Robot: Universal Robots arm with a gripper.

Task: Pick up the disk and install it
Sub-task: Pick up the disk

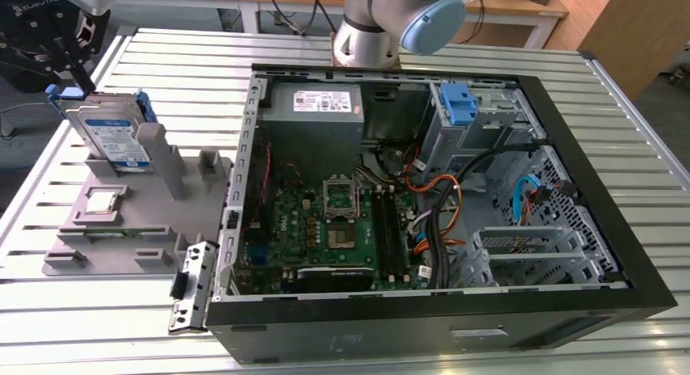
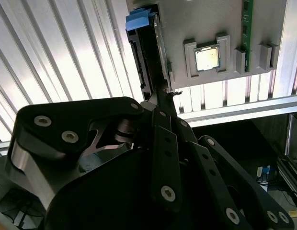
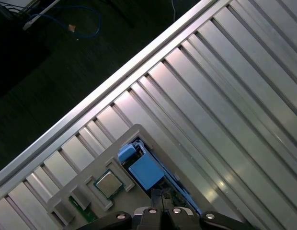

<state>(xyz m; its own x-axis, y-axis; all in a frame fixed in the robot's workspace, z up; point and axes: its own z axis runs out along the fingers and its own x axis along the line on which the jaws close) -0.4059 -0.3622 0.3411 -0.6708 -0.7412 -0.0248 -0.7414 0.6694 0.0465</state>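
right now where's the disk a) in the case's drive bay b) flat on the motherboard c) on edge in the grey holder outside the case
c: the disk stands on edge in the grey holder at the exterior view's left, outside the computer case, with the tool close above it.

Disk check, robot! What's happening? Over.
Gripper at top end of disk. Disk standing in grey holder, outside computer case. Nothing seen in the way.

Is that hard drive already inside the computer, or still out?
Still out. The disk stands propped in the grey holder on the table, at the exterior view's left of the open computer case.
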